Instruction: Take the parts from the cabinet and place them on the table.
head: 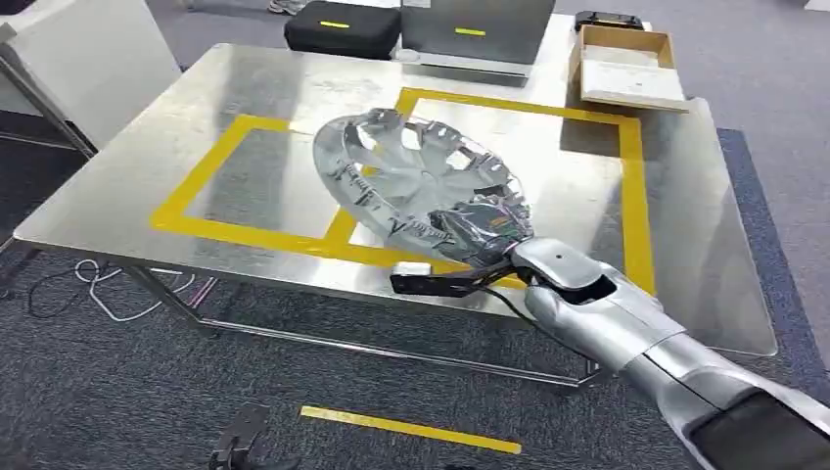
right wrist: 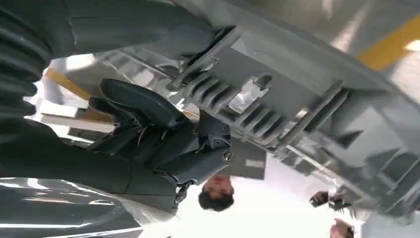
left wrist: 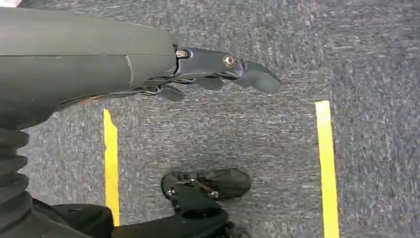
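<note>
A chrome wheel cover hangs tilted just above the steel table, over the yellow taped rectangles. My right hand grips its near rim from above, the silver arm reaching in from the lower right. In the right wrist view the dark fingers curl around the cover's grey ribbed side. My left hand hangs beside my body over the grey carpet, fingers stretched out and holding nothing.
Along the table's far edge stand a black case, a grey case and an open cardboard box. Cables trail under the table's left side. A yellow tape strip marks the carpet before the table.
</note>
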You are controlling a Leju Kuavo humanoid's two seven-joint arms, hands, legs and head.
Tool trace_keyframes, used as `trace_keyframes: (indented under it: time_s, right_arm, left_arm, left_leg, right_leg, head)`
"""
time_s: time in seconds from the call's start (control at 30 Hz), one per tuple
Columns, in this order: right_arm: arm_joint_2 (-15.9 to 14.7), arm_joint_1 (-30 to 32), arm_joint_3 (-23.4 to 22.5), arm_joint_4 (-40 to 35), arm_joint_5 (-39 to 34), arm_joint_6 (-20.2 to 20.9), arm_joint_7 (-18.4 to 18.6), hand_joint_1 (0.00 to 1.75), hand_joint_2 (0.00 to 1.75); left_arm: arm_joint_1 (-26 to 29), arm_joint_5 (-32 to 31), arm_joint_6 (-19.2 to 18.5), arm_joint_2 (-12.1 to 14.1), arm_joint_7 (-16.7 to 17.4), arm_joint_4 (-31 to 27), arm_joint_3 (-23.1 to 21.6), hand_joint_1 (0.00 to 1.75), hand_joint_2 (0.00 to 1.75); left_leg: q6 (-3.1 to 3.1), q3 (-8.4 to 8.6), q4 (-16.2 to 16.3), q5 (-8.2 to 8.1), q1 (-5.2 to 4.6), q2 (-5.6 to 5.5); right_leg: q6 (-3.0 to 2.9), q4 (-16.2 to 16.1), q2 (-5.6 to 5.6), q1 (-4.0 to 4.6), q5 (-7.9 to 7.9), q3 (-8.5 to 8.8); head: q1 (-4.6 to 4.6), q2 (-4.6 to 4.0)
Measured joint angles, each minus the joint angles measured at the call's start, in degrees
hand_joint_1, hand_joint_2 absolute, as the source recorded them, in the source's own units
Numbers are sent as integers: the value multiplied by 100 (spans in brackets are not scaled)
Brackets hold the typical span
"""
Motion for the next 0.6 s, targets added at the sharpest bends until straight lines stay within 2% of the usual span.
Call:
trace_keyframes:
  time_s: [0.07, 0.1, 0.13, 0.2, 0.23, 0.27, 0.3, 0.4, 0.43, 0.47, 0.5, 0.53, 0.57, 0.6]
  right_arm:
    - [2, 6, -42, 109, 15, -4, 2, 175, 175]
    - [2, 4, -70, 155, 17, -24, 6, 175, 175]
    - [11, 4, -76, 190, 22, -39, 24, 175, 175]
    - [33, 2, -118, 277, 44, -52, 112, 175, 175]
    - [33, 1, -149, 319, 57, -48, 164, 175, 175]
    - [35, 11, -214, 386, 89, -46, 246, 175, 175]
    - [35, 20, -258, 457, 109, -44, 286, 175, 175]
    - [42, 97, -370, 772, 164, -24, 374, 175, 175]
    - [39, 141, -404, 869, 177, -11, 387, 175, 175]
    - [42, 176, -428, 935, 184, -2, 393, 175, 175]
    - [42, 205, -470, 1012, 177, 0, 371, 175, 175]
    - [42, 223, -520, 1072, 151, 0, 328, 0, 0]
    - [39, 234, -566, 1108, 111, 0, 288, 0, 0]
    - [39, 241, -625, 1134, 66, -6, 236, 0, 0]
  left_arm:
    - [-4, 13, 11, -2, 0, 0, 0, 0, 175]
    - [-1, 24, 11, -22, 0, 0, 0, 0, 175]
    - [2, 31, 13, -28, -2, 0, 0, 0, 175]
    - [20, 46, 20, -37, 0, 0, 0, 0, 175]
    - [20, 46, 24, -46, 0, 0, -4, 0, 175]
    - [11, 50, 33, -39, 0, 0, -7, 0, 175]
    - [14, 63, 33, -26, -2, 0, -9, 0, 175]
    - [35, 103, -94, 0, -22, 0, -9, 0, 175]
    - [52, 105, -152, 9, -39, 0, -9, 0, 175]
    - [63, 105, -195, 18, -50, 0, -11, 0, 175]
    - [61, 109, -241, 30, -68, 0, -17, 0, 175]
    - [53, 120, -292, 42, -81, 0, -24, 0, 175]
    - [49, 144, -330, 57, -87, 0, -37, 0, 175]
    - [51, 166, -365, 57, -105, 0, -44, 0, 175]
  left_leg:
    - [-4, 63, -9, -39, -14, -25]
    - [-19, 69, -18, -53, -7, -26]
    - [-39, 54, -20, -50, -8, -29]
    - [-100, 62, -43, -59, 6, -12]
    - [-124, 74, -65, -59, -4, -11]
    - [-156, 70, -42, -118, -17, -5]
    - [-171, 46, 64, -197, -28, 16]
    - [-210, -476, 1231, -757, -21, 17]
    - [-239, -621, 1519, -815, -18, 19]
    - [-270, -635, 1531, -727, -10, 23]
    - [-302, -531, 1271, -480, 4, 29]
    - [-324, -355, 858, -211, 19, 35]
    - [-347, -145, 384, 47, 39, 43]
    - [-359, -36, 184, 23, 44, 36]
  right_leg:
    - [-159, -1101, 4, 82, 643, 426]
    - [-229, -1332, -7, 124, 592, 575]
    - [-238, -1396, -7, 134, 611, 642]
    - [-264, -1447, 4, 159, 561, 664]
    - [-270, -1487, 4, 156, 561, 678]
    - [-223, -1626, -19, 70, 598, 773]
    - [-212, -1677, -16, 75, 604, 813]
    - [-218, -1674, -22, 66, 572, 861]
    - [-222, -1664, -22, 65, 557, 869]
    - [-206, -1646, -16, 55, 539, 878]
    - [-180, -1612, -7, 39, 510, 883]
    - [-155, -1563, 3, 20, 477, 888]
    - [-130, -1504, 11, 1, 434, 891]
    - [-97, -1454, 16, 0, 394, 875]
  head:
    - [-2, 0]
    - [-13, 0]
    - [-13, 2]
    - [7, 0]
    - [0, 0]
    - [4, 0]
    - [-11, 0]
    - [-11, 0]
    - [-9, 0]
    - [-13, 0]
    - [-13, 0]
    - [-11, 0]
    - [-13, 0]
    - [-11, 0]
